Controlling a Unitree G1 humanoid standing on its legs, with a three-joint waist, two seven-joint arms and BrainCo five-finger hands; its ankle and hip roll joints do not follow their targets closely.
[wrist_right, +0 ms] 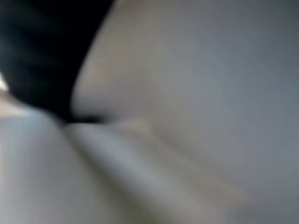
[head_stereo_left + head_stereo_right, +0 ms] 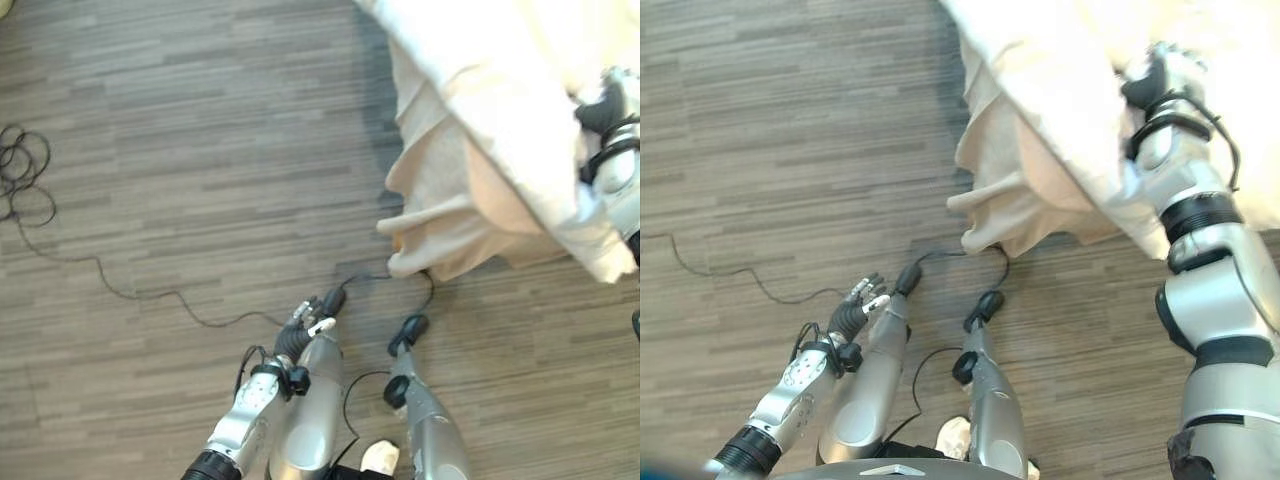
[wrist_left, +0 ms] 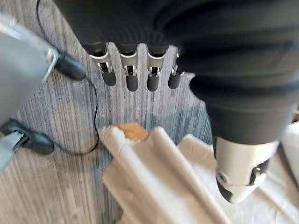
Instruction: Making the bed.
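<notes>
Left hand point(image 2: 855, 310) low at near left over wood-look floor point(image 2: 180, 150), fingers point(image 3: 131, 77) straight, relaxed, holding nothing. Cream bedsheet point(image 2: 480, 120) drapes at far right, well apart from them. Right hand point(image 2: 1155, 80) pressed into sheet folds; finger state unclear.

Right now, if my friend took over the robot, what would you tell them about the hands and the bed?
Left hand: low over the floor, fingers relaxed, holding nothing.
Right hand: up on the white blanket at the bed's corner; its fingers are buried in cloth, so its grip is unclear.
The blanket is bunched, with the beige sheet hanging crumpled off the corner toward the floor.
Done: nothing looks finished.
Left: spread the blanket flat and tidy the hanging sheet.
</notes>
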